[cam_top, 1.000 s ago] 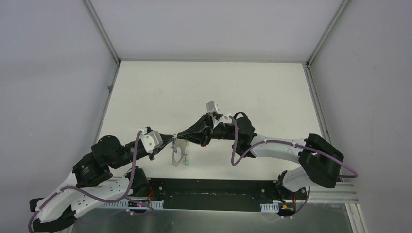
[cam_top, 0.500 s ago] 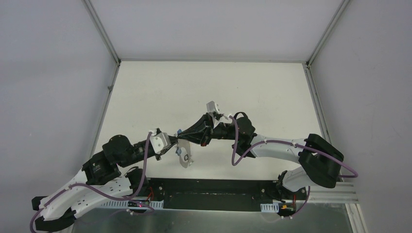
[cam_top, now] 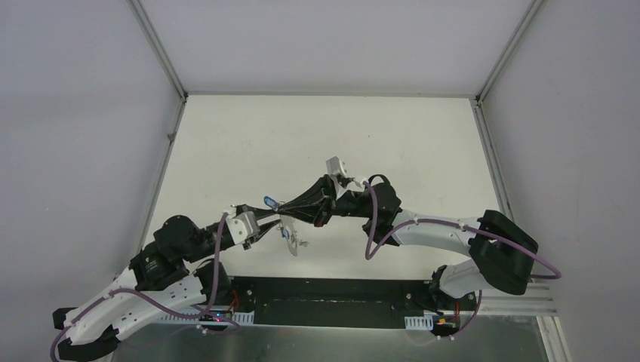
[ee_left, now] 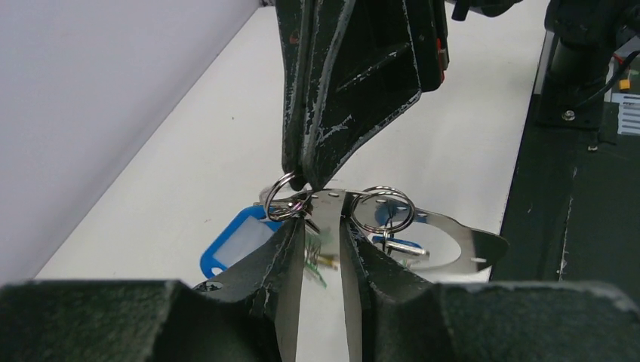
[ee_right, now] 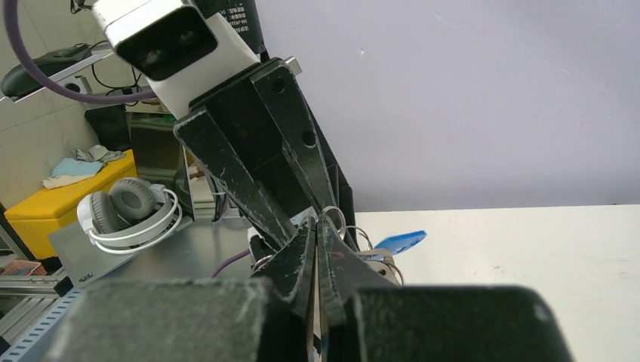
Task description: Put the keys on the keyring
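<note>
– Above the table (cam_top: 226,151), near its front edge: keyring position?
– Keyring (ee_left: 270,197) is clear of the surface, pinched in the fully closed right gripper (ee_left: 306,181). Blue key tag (ee_left: 234,245) and metal plate (ee_left: 453,241) sit just beside it.
– Left gripper (ee_left: 321,230)?
– Fingers narrowly parted below the plate's end (contact cannot be determined).

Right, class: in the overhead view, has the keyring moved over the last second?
No. The keyring has stayed in nearly the same place, held in the right gripper.
</note>
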Robot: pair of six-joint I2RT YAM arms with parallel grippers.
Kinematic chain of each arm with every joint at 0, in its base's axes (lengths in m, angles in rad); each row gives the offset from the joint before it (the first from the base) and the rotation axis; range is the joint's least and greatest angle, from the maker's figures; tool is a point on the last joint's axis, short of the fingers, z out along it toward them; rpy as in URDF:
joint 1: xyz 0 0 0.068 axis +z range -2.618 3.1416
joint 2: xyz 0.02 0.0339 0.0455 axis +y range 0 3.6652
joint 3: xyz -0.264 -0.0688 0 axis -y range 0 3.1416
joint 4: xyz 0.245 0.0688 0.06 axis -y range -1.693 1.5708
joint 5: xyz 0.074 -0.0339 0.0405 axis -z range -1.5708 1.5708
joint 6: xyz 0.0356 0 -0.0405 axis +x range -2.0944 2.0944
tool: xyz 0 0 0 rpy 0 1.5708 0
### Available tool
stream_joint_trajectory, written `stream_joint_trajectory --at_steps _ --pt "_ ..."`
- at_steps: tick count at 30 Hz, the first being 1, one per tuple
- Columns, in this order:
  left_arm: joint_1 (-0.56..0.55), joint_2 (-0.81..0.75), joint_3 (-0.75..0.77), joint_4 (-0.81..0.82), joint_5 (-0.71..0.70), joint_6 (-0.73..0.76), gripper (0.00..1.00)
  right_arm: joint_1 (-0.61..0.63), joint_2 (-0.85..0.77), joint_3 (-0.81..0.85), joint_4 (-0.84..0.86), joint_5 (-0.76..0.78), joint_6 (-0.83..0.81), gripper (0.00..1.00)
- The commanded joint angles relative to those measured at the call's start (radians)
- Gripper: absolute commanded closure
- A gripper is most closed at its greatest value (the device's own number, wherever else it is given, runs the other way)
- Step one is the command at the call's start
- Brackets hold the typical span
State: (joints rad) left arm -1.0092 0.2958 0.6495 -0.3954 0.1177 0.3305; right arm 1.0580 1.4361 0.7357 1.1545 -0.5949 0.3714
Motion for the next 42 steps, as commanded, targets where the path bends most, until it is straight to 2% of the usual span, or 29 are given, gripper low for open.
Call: stream_joint_trajectory --at_steps 1,10,18,20,23,25,34,42 --pt "-0.008 -0.059 0.010 0.024 0.013 -0.006 0.75 0.002 -0.049 -0.002 0.071 0.012 -0.007 1.00" --pt "-0.009 -0.046 0.033 -0.080 0.063 -0.056 0.93 0.002 -0.055 0.005 0.071 0.015 -0.009 1.00" --pt "-0.008 0.032 0.058 -0.093 0.097 -0.036 0.97 0.002 -0.056 0.005 0.071 0.017 -0.008 1.00" --pt "-0.009 0.020 0.067 -0.101 0.070 -0.035 0.93 0.002 -0.057 0.005 0.071 0.017 -0.008 1.00" --pt "-0.009 -0.019 0.080 -0.113 0.023 -0.040 0.82 0.002 -0.058 0.002 0.071 0.018 -0.009 1.00" --pt "-0.008 -0.042 0.099 -0.125 -0.001 -0.042 0.78 0.002 -0.059 0.002 0.071 0.018 -0.008 1.00" --pt "-0.009 -0.065 0.182 -0.174 -0.090 -0.018 0.76 0.002 -0.057 0.007 0.071 0.014 -0.005 1.00" --pt "-0.008 0.015 0.220 -0.173 -0.120 0.046 0.69 0.002 -0.057 0.006 0.070 0.013 -0.004 1.00"
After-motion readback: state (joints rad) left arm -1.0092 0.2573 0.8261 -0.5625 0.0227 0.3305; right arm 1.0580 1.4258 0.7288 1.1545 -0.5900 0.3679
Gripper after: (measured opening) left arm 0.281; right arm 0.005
